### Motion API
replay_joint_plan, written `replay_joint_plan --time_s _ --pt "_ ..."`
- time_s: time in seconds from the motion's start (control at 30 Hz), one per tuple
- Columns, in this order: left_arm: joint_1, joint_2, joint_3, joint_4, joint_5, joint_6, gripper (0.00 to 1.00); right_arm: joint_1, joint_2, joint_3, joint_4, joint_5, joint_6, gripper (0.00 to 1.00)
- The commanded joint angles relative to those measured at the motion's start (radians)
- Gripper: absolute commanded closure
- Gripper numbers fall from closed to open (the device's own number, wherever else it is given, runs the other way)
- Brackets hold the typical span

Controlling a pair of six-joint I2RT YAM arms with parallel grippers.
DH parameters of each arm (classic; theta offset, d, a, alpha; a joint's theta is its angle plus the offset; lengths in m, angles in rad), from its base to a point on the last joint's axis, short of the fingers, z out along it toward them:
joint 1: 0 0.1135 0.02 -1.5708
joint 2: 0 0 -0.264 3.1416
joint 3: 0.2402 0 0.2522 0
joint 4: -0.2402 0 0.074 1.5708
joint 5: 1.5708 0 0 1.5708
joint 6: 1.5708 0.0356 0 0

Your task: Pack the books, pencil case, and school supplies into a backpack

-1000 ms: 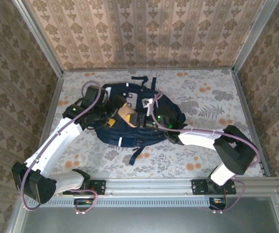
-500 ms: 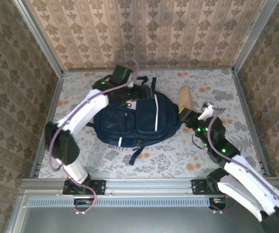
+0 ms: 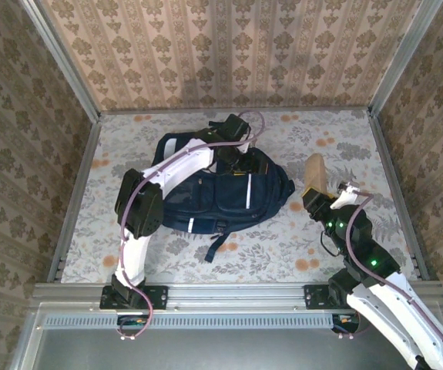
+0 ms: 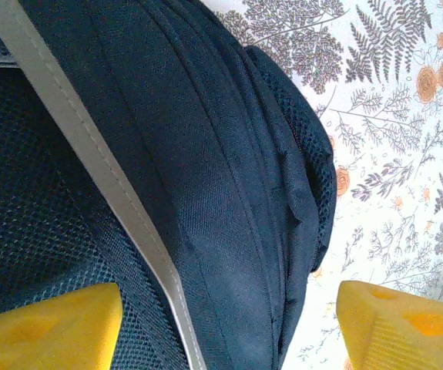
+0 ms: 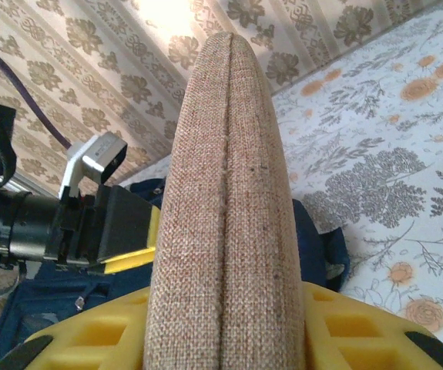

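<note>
While your left pincer (image 4: 225, 327) sits over the backpack (image 3: 206, 196), its jaws stand wide apart with nothing clamped. One yellow finger (image 4: 48, 324) hangs over the dark mesh panel (image 4: 21, 231). The other hangs past the backpack's edge, over the floral counter (image 4: 390, 154). Between the two runs the backpack's rounded navy side, with its seams and a pale stripe (image 4: 90, 146). Can't tell whether either finger touches the fabric.

From the top view, your left arm arches across the backpack and the pincer comes down on its far right part. The backpack lies flat on the counter under that pincer. A black strap (image 3: 215, 247) trails off the near edge toward the arm bases.

Your right pincer (image 3: 316, 197) is closed on the tan woven case (image 5: 225, 193). It is gripped at its lower end between the yellow fingers, with the rest sticking up out of the jaws, roughly upright and leaning slightly. A seam runs down the case's middle. This pincer is raised above bare counter to the right of the backpack, near it but apart. In the right wrist view, the backpack and the left pincer's black body lie beyond the case, off to its left.
</note>
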Motion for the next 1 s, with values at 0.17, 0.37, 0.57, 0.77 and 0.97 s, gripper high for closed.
replay_joint_plan --time_s 0.17,0.37,0.57,0.77,0.97 --pt "-0.011 0.048 -0.009 0.059 0.065 -0.04 0.41 -0.008 -0.003 -0.021 0.039 0.009 -0.026 0.7" --pt "-0.014 0.089 -0.01 0.06 0.047 -0.046 0.56 -0.012 0.016 -0.032 0.051 -0.014 -0.014 0.7" --pt "0.018 0.049 -0.023 0.056 0.056 -0.003 1.0 -0.012 0.014 -0.021 0.051 -0.034 -0.011 0.7" --pt "0.055 -0.093 0.081 -0.116 0.048 0.125 1.0 -0.014 0.019 -0.005 0.044 -0.04 -0.02 0.7" --pt "0.116 -0.27 0.103 -0.26 0.147 0.201 1.0 -0.014 0.071 0.014 0.087 -0.122 -0.031 0.69"
